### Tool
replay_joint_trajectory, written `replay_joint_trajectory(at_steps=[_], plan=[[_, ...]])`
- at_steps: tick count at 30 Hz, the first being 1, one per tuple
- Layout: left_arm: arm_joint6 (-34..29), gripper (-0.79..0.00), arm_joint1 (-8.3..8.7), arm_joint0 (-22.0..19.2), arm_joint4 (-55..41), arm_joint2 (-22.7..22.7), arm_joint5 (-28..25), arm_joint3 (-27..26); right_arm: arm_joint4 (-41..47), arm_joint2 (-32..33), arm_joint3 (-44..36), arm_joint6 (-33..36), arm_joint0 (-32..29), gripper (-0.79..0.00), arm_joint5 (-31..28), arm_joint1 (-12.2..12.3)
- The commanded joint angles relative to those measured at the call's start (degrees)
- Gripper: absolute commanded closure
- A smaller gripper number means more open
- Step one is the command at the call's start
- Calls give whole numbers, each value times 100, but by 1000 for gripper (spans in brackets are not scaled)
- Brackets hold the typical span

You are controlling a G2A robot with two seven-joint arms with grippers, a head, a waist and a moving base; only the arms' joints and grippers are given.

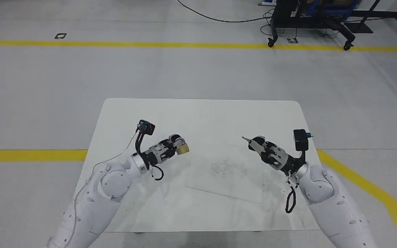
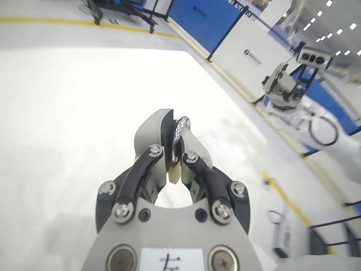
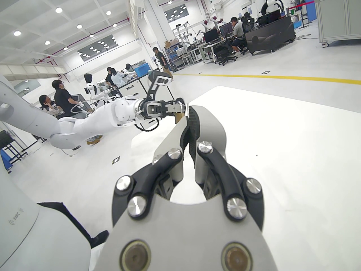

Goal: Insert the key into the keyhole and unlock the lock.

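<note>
My left gripper (image 1: 176,144) hovers over the left half of the white table (image 1: 205,115), shut on a brass padlock (image 1: 182,148). In the left wrist view the lock's silver shackle (image 2: 180,129) is pinched between the fingers (image 2: 152,131), and the brass body (image 2: 175,174) hangs below them. My right gripper (image 1: 256,144) is held over the right half of the table, shut on a small key (image 1: 247,139) whose tip points toward the lock. A gap of bare table separates the two. From the right wrist view, the right gripper (image 3: 187,111) is shut, with the padlock (image 3: 178,117) just beyond it.
Faint scuff marks (image 1: 226,166) lie on the table between the arms. A black wheeled cart (image 1: 310,22) stands on the floor far behind the table. Yellow floor lines (image 1: 186,44) run behind and beside it.
</note>
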Motion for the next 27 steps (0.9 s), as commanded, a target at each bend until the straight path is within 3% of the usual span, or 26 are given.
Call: replay_joint_trajectory(at_steps=[1, 5, 17, 21, 27], plan=[[-906, 0, -77, -599, -1387, 150, 554, 179, 0, 0, 0, 0, 0, 0, 0, 0], [-1412, 0, -153, -1061, -1728, 330, 848, 406, 0, 0, 0, 0, 0, 0, 0, 0], [-1166, 0, -162, -906, -1872, 284, 881, 476, 0, 0, 0, 0, 0, 0, 0, 0], [-1073, 0, -228, -837, -2769, 265, 1429, 625, 42, -379, -153, 331, -9, 0, 275, -34], [-1135, 0, -436, -1438, -3248, 756, 2670, 662, 832, -774, -218, 1035, 218, 0, 853, -53]])
